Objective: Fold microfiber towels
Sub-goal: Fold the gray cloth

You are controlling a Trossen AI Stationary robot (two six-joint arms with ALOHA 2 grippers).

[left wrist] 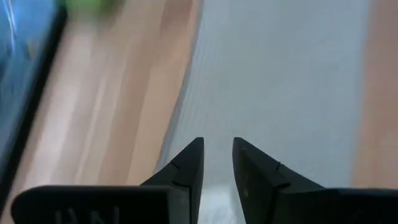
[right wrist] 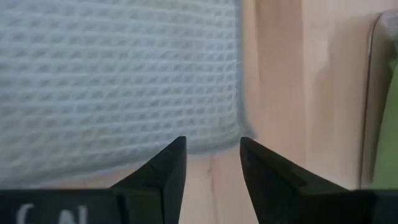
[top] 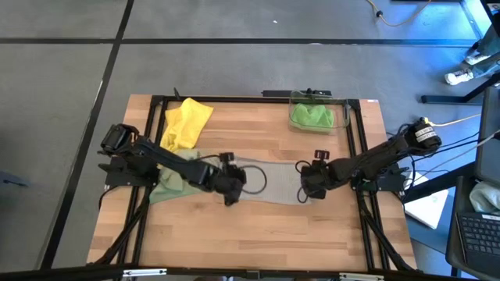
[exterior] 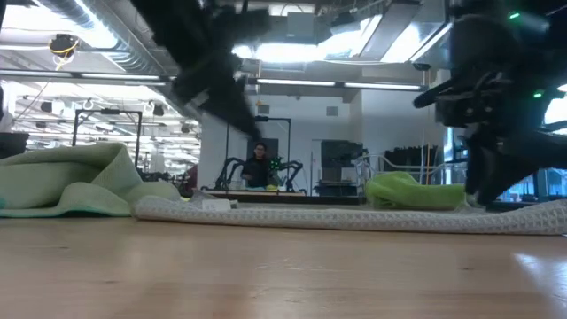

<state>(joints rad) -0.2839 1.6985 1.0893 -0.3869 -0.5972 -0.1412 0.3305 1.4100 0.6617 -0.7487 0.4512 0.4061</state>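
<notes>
The grey-beige towel (top: 273, 184) lies spread flat at the table's middle; it also shows in the low view (exterior: 354, 217). My left gripper (top: 231, 190) hangs over its left part, open by a narrow gap (left wrist: 217, 149), raised above the cloth (exterior: 237, 111). My right gripper (top: 307, 187) is open low over the towel's right edge (right wrist: 212, 146), near a corner. The pale olive towel (top: 168, 184) lies bunched under my left arm. The yellow towel (top: 187, 122) lies crumpled at the far left. The bright green towel (top: 312, 116) sits in the clear bin. My right gripper points down at the grey-beige towel's right edge, its fingers standing to either side of the edge near the corner (right wrist: 236, 138). In the low view its tips (exterior: 483, 199) reach down to the cloth. I cannot tell whether they touch it.
The clear plastic bin (top: 342, 109) stands at the far right of the table. A black frame (top: 156, 100) runs round the tabletop. Bare wood (top: 258, 234) lies between the grey-beige towel and the near edge. A person (exterior: 259, 165) shows far off in the room.
</notes>
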